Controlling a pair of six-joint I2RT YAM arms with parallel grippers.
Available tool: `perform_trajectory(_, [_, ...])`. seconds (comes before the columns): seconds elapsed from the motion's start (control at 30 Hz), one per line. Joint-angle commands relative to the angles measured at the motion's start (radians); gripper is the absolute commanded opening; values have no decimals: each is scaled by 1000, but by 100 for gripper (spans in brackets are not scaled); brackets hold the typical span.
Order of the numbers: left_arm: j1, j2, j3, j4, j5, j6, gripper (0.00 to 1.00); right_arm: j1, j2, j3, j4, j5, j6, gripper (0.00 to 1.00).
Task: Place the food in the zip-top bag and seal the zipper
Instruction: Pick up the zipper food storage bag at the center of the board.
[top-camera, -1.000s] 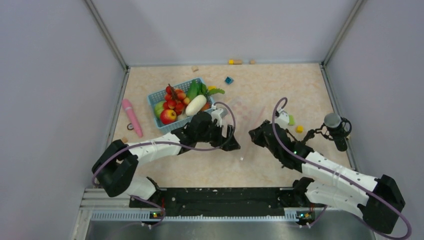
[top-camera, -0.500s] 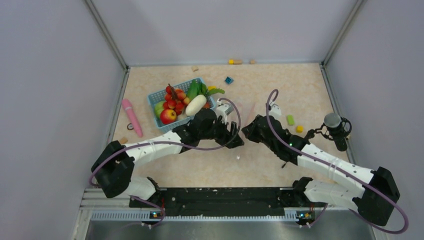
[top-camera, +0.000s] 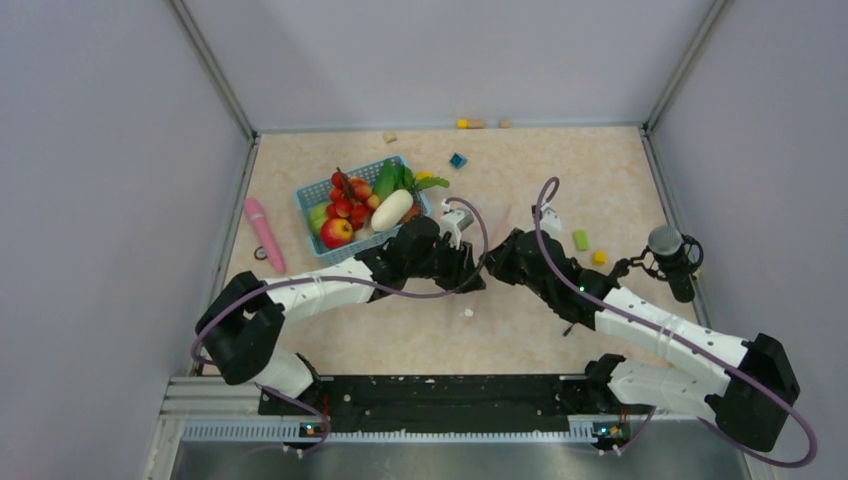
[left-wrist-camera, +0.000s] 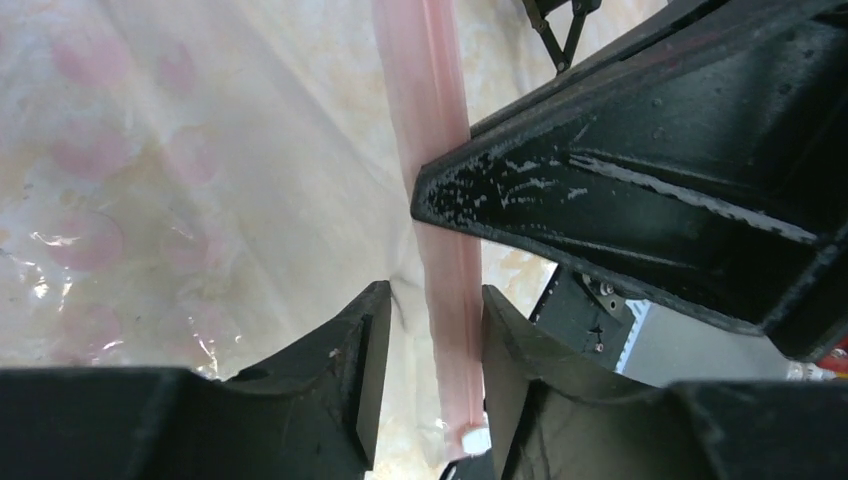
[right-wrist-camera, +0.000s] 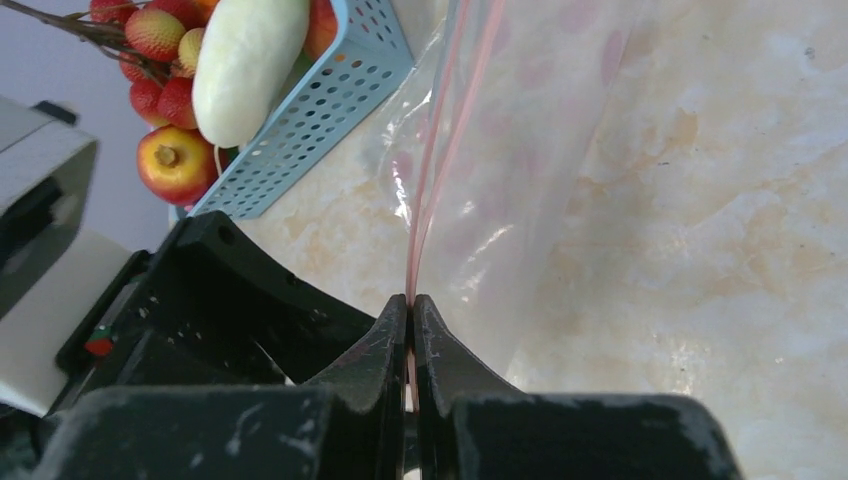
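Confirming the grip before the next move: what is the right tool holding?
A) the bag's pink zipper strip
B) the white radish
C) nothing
A: in the right wrist view, the right tool has its fingers shut on the zipper.

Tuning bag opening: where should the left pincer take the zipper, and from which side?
Take the zipper strip right beside where the right pincer pinches it, coming end-on with a finger on each flat face. It's a thin flat band, straight there; the left pincer now straddles it.
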Motion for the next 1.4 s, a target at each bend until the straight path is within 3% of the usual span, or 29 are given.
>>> perform_trajectory(0.0, [-5,16,39,28,-3,23,33,15,-13,21,105,-54,-17,1])
perform_trajectory(0.1, [-5,15,40,19,-17,26,2,15,-52,1,95,-56,-57,7])
perform_trajectory(0.23, [-4,-14,16,39,-16,23,0,15,-122,-11,34,-11,-137,52])
perform_trajectory(0.3, [-5,-31,0,47,-13,17,0,15,-163,0,-36,44,-164,69])
perform_trajectory(0.4, [-5,-53,-27,48,-10,12,0,15,-223,7,-121,136,-197,79])
perform_trajectory(0.67, [-4,-98,-93,86,109,40,0,15,-289,10,-134,172,-339,90])
perform_trajectory(0.97, [-5,-156,-173,140,445,94,0,15,-281,18,-138,157,-388,95])
perform_trajectory(1.1, [-5,-192,-177,71,504,143,0,7,-269,15,-108,68,-365,89])
perform_trajectory(1.23, [-6,-237,-166,-36,493,204,0,-8,-250,18,-90,-27,-355,72])
perform_trajectory(1.37, [-6,-272,-153,-116,433,244,0,-18,-263,11,-108,-101,-351,70])
